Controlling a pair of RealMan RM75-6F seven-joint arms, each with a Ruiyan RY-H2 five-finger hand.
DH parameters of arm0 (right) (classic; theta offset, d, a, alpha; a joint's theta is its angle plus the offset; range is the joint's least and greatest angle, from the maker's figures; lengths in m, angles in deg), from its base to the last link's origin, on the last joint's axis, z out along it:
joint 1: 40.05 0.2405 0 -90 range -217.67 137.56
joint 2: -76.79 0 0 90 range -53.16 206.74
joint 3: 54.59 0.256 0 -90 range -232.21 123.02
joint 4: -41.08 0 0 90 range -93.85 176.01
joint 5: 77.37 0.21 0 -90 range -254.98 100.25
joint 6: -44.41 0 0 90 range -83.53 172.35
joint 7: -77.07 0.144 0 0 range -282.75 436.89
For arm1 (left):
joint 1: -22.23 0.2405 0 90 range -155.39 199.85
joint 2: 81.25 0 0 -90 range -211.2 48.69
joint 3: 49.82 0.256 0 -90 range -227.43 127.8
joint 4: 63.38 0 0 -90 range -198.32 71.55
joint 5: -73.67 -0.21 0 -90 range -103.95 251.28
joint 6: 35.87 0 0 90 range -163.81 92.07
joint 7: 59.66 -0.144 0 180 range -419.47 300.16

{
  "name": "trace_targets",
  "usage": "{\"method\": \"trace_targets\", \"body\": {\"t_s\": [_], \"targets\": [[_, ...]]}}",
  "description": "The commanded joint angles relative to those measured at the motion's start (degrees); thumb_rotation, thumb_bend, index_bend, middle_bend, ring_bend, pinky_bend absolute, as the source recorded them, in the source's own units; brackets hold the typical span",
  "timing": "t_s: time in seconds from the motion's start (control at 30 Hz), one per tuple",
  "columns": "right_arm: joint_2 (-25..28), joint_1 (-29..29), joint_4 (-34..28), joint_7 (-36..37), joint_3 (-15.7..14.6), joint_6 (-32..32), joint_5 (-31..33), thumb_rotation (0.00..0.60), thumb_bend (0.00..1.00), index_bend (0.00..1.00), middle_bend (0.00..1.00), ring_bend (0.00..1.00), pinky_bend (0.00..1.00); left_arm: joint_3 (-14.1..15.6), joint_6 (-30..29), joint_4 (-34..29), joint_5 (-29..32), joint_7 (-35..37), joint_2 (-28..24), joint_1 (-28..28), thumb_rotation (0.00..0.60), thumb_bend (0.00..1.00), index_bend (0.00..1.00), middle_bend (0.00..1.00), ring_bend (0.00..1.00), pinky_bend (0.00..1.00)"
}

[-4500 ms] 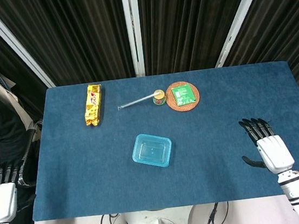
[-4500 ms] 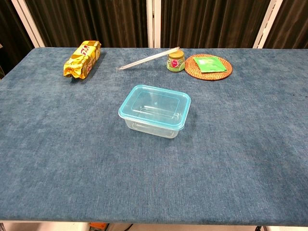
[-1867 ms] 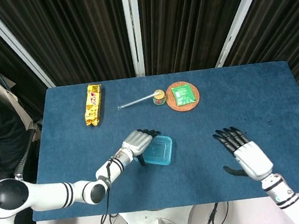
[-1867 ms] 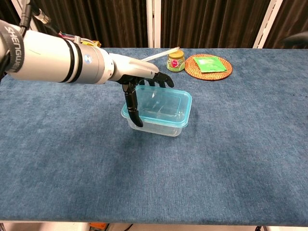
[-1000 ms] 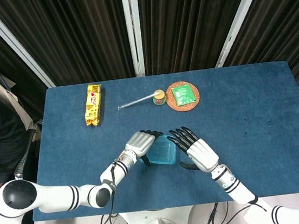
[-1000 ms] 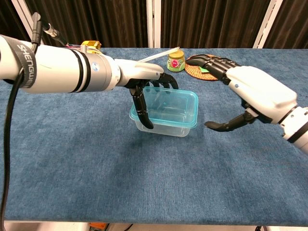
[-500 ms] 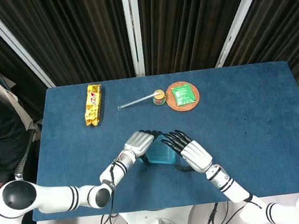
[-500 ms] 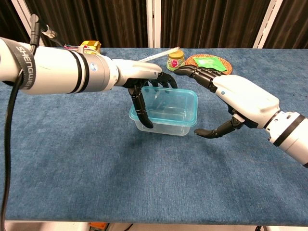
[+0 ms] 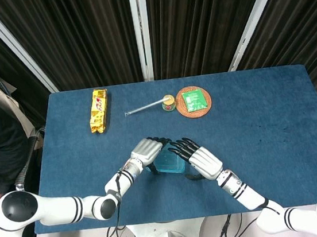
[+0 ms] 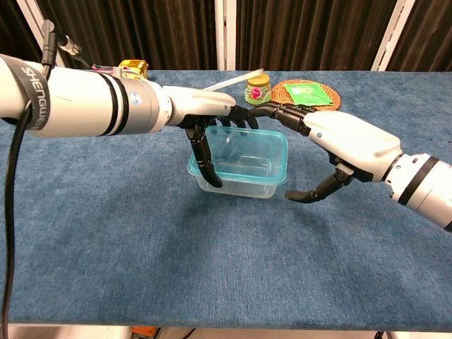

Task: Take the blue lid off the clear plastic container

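Clear plastic container (image 10: 236, 180) on the blue table (image 10: 106, 233), roughly mid-table, toward the near edge from the small jar (image 10: 258, 90); blue lid (image 10: 240, 157) still seated on its rim. In the head view, only a small patch of the lid (image 9: 167, 164) visible between the two hands.

Left hand (image 10: 212, 120) at the container's left side: thumb (image 10: 205, 159) pointing down along the left wall, touching or nearly touching it, other fingers curved over the lid's far left edge. Grips the container, as far as the chest view shows.

Right hand (image 10: 339, 145) at the container's right side, palm turned toward it, fingers apart. Long fingers (image 10: 279, 111) reaching over the lid's far right corner, just above it; contact cannot be told. Thumb tip (image 10: 296, 195) low beside the container's near right corner, close but apparently clear of the wall. Holding nothing.

In the head view, left hand (image 9: 146, 153) and right hand (image 9: 201, 162) flanking the container, fingertips almost meeting over its far edge.

Beyond the container, toward the far edge: the small jar, a clear rod (image 10: 215, 85) touching or just beside the jar's left, a woven coaster (image 10: 321, 104) just right of the jar carrying a green packet (image 10: 307, 94). Gold snack pack (image 9: 98, 111) well to the left of the jar.
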Motion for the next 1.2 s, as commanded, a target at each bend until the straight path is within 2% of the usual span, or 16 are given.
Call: {"method": "trace_targets", "body": {"t_s": [0.03, 1.2], "targets": [[0.3, 0.3, -0.3, 0.9, 0.0, 0.2, 0.2, 0.600, 0.10, 0.00, 0.00, 0.00, 0.00, 0.1, -0.1, -0.1, -0.1, -0.4, 0.1, -0.2, 0.600, 0.05, 0.15, 0.21, 0.23, 0.33], [0.0, 2.6, -0.6, 0.4, 0.5, 0.1, 2.2, 0.600, 0.11, 0.00, 0.00, 0.00, 0.00, 0.3, -0.4, -0.3, 0.8, -1.2, -0.2, -0.3, 0.600, 0.05, 0.15, 0.21, 0.23, 0.33]]}}
